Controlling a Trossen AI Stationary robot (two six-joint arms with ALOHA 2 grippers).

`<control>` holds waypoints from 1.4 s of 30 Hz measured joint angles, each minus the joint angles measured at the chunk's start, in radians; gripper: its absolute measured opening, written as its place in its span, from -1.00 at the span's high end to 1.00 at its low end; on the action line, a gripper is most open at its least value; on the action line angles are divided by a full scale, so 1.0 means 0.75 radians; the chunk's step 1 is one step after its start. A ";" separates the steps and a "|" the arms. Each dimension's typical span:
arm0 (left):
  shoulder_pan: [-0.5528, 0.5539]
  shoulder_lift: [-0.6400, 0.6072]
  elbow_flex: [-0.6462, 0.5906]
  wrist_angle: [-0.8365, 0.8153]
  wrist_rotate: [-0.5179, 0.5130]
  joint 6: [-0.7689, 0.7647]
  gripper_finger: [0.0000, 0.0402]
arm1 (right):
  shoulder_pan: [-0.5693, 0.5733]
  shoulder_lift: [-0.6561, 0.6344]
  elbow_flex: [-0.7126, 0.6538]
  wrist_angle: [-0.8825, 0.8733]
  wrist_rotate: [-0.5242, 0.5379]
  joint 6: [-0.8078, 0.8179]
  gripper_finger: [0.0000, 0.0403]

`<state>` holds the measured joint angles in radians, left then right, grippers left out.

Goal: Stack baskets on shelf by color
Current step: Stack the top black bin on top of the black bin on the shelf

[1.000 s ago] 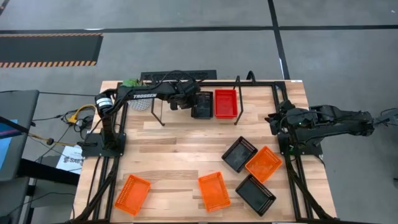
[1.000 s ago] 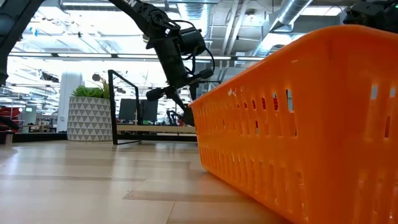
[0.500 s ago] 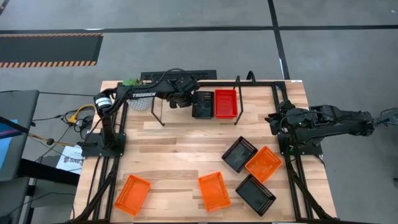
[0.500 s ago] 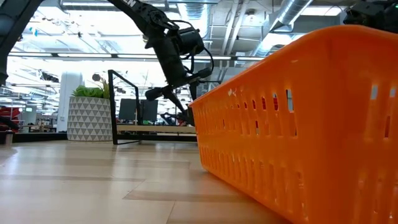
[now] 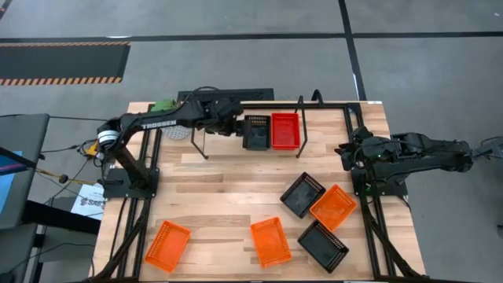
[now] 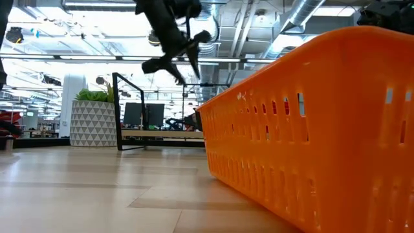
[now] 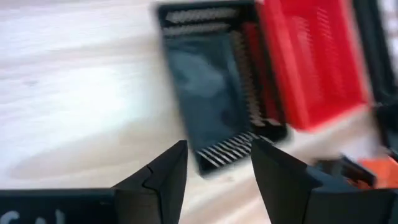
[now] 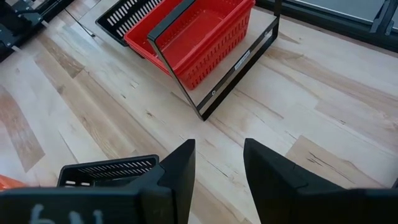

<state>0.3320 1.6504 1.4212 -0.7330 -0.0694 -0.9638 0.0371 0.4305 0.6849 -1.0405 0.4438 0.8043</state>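
Bench (image 5: pixel 228 177) is light wood planks on a grey floor, hazard-striped mat far left. White plant pot (image 5: pixel 174 130) at the back left corner.

Left gripper (image 5: pixel 236 126) hovers over the shelf (image 5: pixel 301 118) at the back, fingers parted, holding nothing. Just beside it on the shelf: a black basket (image 5: pixel 255 131), then red baskets (image 5: pixel 285 130) touching its right side.

Loose on the bench, front: orange basket (image 5: pixel 167 244), another orange basket (image 5: pixel 270 241), then a cluster of black basket (image 5: pixel 302 194), orange basket (image 5: pixel 333 207) and black basket (image 5: pixel 323 245).

Right gripper (image 8: pixel 217 168) sits at the right bench edge, fingers parted, empty.

Low view: open industrial room, exposed ducting, ceiling lights.
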 joint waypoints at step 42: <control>-0.463 0.444 -0.001 1.284 0.128 -0.190 0.18 | 0.000 0.001 0.000 -0.001 0.000 0.009 0.21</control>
<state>-0.0149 1.9835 1.4208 0.2298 0.0264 -1.1061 0.0369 0.4309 0.6849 -1.0409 0.4438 0.8111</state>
